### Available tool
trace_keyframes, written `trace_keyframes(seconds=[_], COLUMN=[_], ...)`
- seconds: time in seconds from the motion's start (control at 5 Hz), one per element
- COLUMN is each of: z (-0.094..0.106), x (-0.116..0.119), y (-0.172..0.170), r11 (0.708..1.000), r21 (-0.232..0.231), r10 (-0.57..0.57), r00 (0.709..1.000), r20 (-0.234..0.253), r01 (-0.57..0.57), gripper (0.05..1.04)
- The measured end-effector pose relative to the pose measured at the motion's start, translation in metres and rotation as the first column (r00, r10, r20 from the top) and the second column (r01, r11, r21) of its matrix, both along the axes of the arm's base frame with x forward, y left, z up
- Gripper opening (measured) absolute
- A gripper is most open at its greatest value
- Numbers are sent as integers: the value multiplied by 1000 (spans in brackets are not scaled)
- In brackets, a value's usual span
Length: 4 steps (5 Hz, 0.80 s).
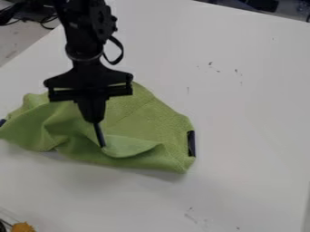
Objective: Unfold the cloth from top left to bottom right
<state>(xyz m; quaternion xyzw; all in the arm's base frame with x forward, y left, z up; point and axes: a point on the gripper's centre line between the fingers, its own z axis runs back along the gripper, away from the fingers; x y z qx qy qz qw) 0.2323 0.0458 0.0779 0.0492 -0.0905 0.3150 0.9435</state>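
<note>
Starting over on the left, black cables (47, 21) lie beyond the top-left edge of the white desk (248, 118), and down in the bottom-left corner there's a small orange-yellow thing (23, 227). Here comes the green cloth (145, 122), its left end by the picture's left edge, a dark piece (3, 122) just beside it; the cloth runs to just right of the middle, bunched and rippled on this side. And now the black arm (82, 34), in from the upper left, a loop of cable (121, 52) at its side! The gripper (102, 146) hangs down over the cloth, fingers (99, 133) pressed together, tips touching it at the left end of a curved fold; whether they pinch any fabric, I cannot tell. Rightward the cloth lies smoother, with a black strip (191, 143) at its right edge. Further right, small dark marks (210, 63) dot the desk, and dark objects (263, 4) sit beyond its far edge
</note>
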Motion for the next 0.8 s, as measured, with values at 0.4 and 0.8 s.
trace_keyframes(seconds=[0.4, 0.8], z=[5, -10], x=[-50, -66], y=[-27, -54], r11=[992, 979], r21=[-3, -53], r10=[130, 196], r00=[992, 980], r20=[8, 19], r01=[-130, -195], gripper=[56, 56])
